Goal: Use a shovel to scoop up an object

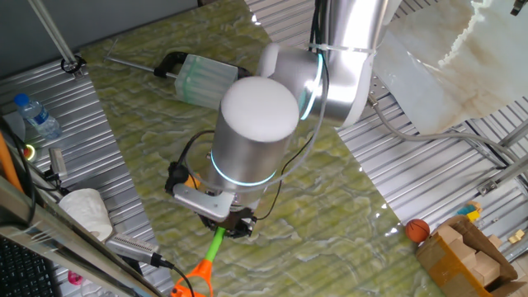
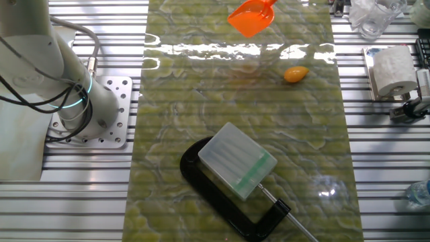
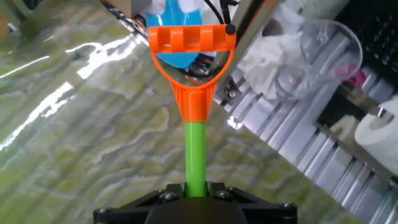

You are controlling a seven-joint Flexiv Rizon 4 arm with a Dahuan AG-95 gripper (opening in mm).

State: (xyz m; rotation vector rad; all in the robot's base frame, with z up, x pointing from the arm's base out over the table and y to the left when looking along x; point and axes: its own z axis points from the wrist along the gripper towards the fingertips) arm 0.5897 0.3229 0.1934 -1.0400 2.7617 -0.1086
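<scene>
My gripper (image 1: 228, 224) is shut on the bright green shaft (image 1: 216, 243) of the shovel, near the table's front edge. The orange D-shaped end (image 1: 196, 280) sticks out past the fingers. In the hand view the shaft (image 3: 197, 152) runs up from my closed gripper (image 3: 197, 188) to the D end (image 3: 193, 46). The other fixed view shows the orange blade (image 2: 251, 17) at the far end of the mat. The yellow-orange oval object (image 2: 295, 73) lies on the mat a short way from the blade, apart from it. The gripper itself is out of that view.
A black C-clamp holding a translucent box (image 2: 236, 161) lies on the green mat and shows in both fixed views (image 1: 202, 78). A water bottle (image 1: 37, 115), an orange-brown ball (image 1: 417, 229), a paper roll (image 2: 393, 67) and a clear cup (image 3: 323, 53) stand off the mat.
</scene>
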